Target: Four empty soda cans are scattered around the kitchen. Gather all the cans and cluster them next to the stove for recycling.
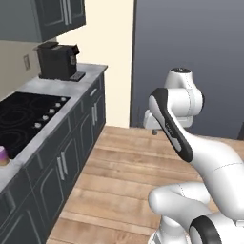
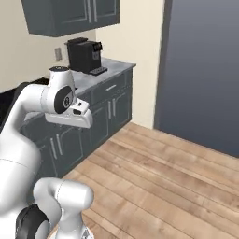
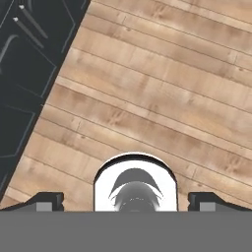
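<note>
The stove (image 1: 21, 119), a black glass cooktop with silver knobs along its front, lies in the grey counter at the left of the left base view. One purplish-pink soda can (image 1: 3, 156) stands upright on the counter by the stove's near corner, cut by the frame's left edge. My gripper (image 3: 126, 203) is open with nothing between its fingertips (image 3: 49, 202). It points down at the wooden floor (image 3: 147, 98), in front of the dark cabinets. The hand (image 1: 153, 125) hangs well right of the stove and away from the can.
A black coffee machine (image 1: 57, 61) stands at the far end of the counter (image 1: 88, 71). Dark lower cabinets (image 1: 71, 152) run along the left, with wall cabinets (image 1: 47, 16) above. A tall dark grey panel (image 1: 190, 47) closes the back right. Wooden floor (image 2: 163, 177) spreads ahead.
</note>
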